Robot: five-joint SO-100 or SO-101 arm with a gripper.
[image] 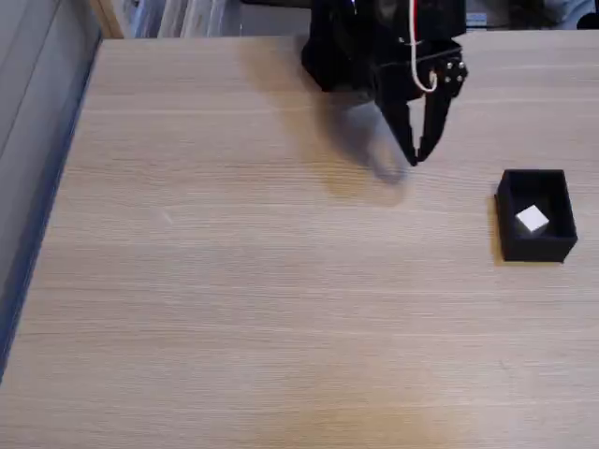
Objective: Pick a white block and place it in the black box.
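white block in black box, well right of pincer.

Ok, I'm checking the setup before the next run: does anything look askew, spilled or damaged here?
Nothing stands out. The white block lies inside the black box, turned a little against its walls. The box stands upright on the wooden table. The claw hangs above the table to the box's left, holding nothing.

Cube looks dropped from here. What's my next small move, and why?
Probably just retract the arm to rest. The white block already lies inside the black box, and the gripper hangs apart from it over the table, fingertips close together, holding nothing.
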